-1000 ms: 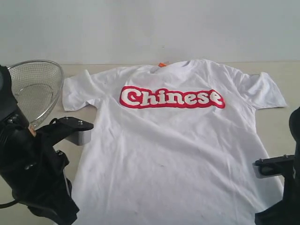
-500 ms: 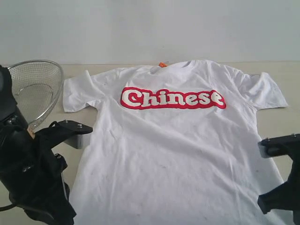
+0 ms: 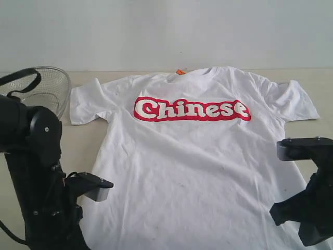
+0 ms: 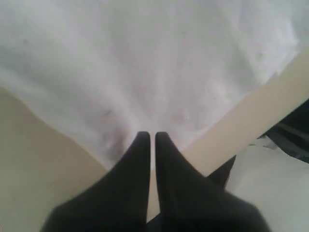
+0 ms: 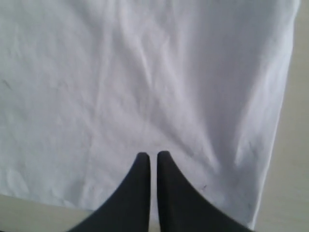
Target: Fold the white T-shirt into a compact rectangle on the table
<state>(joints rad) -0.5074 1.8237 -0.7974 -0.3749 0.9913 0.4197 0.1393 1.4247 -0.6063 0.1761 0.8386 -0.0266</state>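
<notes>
Only exterior: red lettering (image 3: 191, 110) on white T-shirt (image 3: 197, 166) | wrist views: left hand (image 4: 150, 137), right hand (image 5: 150, 155) both clenched near shirt edge

Lab setup: bare table (image 3: 83, 146), blank wall (image 3: 166, 31).

The exterior view looks from the near side, raised, facing the far wall, and takes in most of the white T-shirt (image 3: 197, 161) on the counter (image 3: 315, 83). Both wrist views look steeply down, close, past their own fingers (image 4: 140, 159): left at the shirt's near left corner, right at its near right. All three share the shirt's near part.
</notes>
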